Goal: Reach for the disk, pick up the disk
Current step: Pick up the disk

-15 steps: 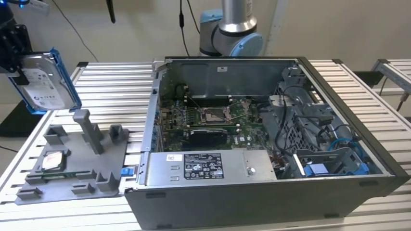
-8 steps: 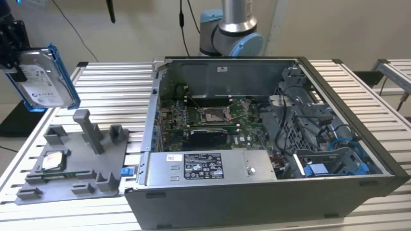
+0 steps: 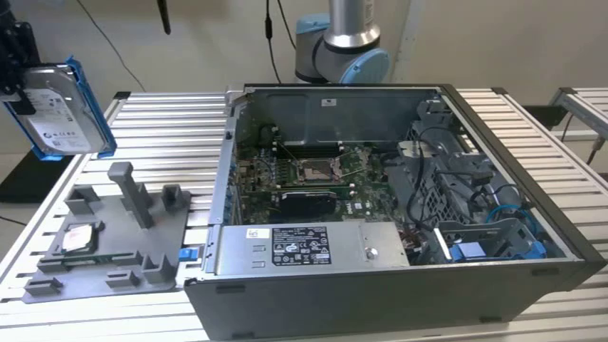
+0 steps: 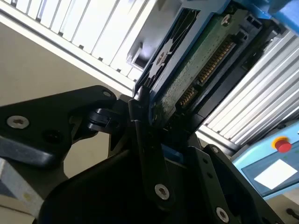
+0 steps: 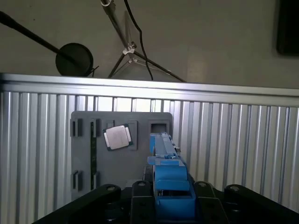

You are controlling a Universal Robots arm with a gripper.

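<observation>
The disk [image 3: 59,110], silver-grey with a white label and blue carrier rails, hangs upright in the air at the exterior view's far left, above the table's left edge. My gripper [image 3: 13,60] is shut on its upper end. In the second wrist view the disk's green circuit-board underside [image 4: 198,70] sits clamped by a black finger [image 4: 140,119]. In the first wrist view its blue rail [image 5: 169,179] runs out from between my gripper's [image 5: 170,200] fingers, above the grey fixture tray [image 5: 84,163].
The grey fixture tray [image 3: 114,249] with upright posts lies on the slatted table and holds a silver processor chip [image 3: 78,239] [image 5: 117,137]. An open computer case [image 3: 380,214] takes up the table's middle and right. A stand and cables rise beyond the table edge.
</observation>
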